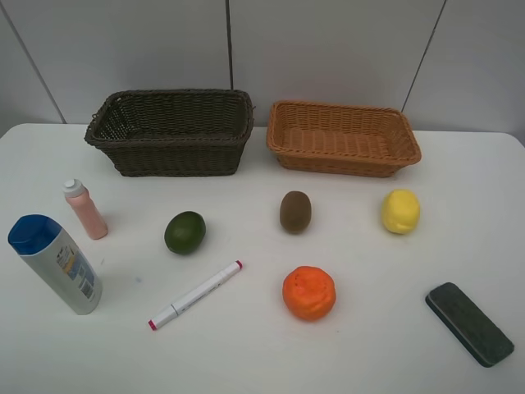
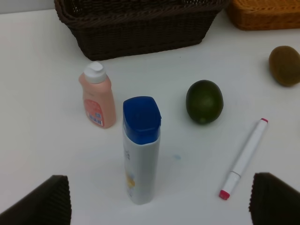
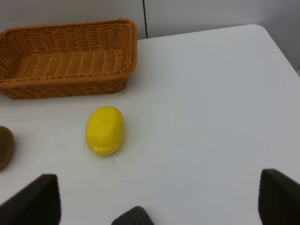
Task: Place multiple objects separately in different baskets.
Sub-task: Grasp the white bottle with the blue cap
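On the white table stand a dark brown basket [image 1: 172, 131] and a light orange-tan basket [image 1: 343, 138], both empty. In front lie a pink bottle [image 1: 85, 209], a white blue-capped bottle [image 1: 56, 264], a lime [image 1: 184, 232], a marker [image 1: 195, 295], a kiwi [image 1: 295, 211], an orange [image 1: 309, 292], a lemon [image 1: 400, 211] and an eraser block [image 1: 469, 322]. Neither arm shows in the high view. My left gripper [image 2: 159, 206] is open and empty above the blue-capped bottle [image 2: 140, 150]. My right gripper [image 3: 159, 201] is open and empty near the lemon [image 3: 105, 130].
The table's [image 1: 262, 361] back edge meets a grey panelled wall behind the baskets. Its right edge runs well to the right of the eraser block. The eraser's corner [image 3: 133, 216] shows between the right fingertips.
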Controlling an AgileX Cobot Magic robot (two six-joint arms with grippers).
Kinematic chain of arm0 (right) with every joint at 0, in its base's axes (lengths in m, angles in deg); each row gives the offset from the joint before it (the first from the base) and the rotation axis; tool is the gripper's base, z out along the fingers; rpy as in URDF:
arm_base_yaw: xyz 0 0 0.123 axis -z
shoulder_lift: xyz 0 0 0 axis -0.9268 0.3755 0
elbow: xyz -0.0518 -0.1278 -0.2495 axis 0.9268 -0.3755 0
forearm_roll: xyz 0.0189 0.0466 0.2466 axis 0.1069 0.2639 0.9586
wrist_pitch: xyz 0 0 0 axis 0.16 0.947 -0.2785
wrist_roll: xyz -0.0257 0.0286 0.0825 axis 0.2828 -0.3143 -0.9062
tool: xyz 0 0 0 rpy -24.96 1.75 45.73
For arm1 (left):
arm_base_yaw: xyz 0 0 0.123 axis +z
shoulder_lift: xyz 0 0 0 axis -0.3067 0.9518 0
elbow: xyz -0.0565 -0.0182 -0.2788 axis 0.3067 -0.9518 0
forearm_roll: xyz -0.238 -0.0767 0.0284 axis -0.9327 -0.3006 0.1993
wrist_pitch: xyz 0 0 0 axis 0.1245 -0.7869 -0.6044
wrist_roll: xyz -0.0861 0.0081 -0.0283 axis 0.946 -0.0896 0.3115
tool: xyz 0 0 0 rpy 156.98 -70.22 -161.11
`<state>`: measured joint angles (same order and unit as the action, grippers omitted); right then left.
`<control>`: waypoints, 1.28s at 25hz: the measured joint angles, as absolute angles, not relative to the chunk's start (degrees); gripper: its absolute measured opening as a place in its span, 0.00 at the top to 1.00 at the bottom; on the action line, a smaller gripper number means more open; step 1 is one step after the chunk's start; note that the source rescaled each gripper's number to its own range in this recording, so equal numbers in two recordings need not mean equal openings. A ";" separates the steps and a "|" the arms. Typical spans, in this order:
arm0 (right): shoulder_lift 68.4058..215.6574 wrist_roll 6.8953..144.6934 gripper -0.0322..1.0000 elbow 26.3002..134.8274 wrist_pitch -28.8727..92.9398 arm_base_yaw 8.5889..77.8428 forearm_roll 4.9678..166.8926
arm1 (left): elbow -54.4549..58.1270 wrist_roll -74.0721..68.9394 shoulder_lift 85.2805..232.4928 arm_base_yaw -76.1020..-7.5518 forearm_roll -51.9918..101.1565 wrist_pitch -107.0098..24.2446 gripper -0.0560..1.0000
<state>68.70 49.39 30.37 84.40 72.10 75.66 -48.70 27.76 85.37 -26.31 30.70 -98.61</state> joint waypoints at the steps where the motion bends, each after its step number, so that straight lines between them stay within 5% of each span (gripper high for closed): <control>1: 68.70 49.39 0.00 30.37 84.40 72.10 75.66 | -48.70 27.76 85.37 -26.31 30.70 -98.61 0.00; 13: 68.70 49.39 0.00 30.37 84.40 72.10 75.66 | -48.70 28.92 88.62 -26.31 30.70 -98.61 0.00; 32: 68.70 49.39 0.00 30.37 84.40 72.10 75.66 | -29.71 34.59 154.41 -26.99 30.03 -98.24 0.00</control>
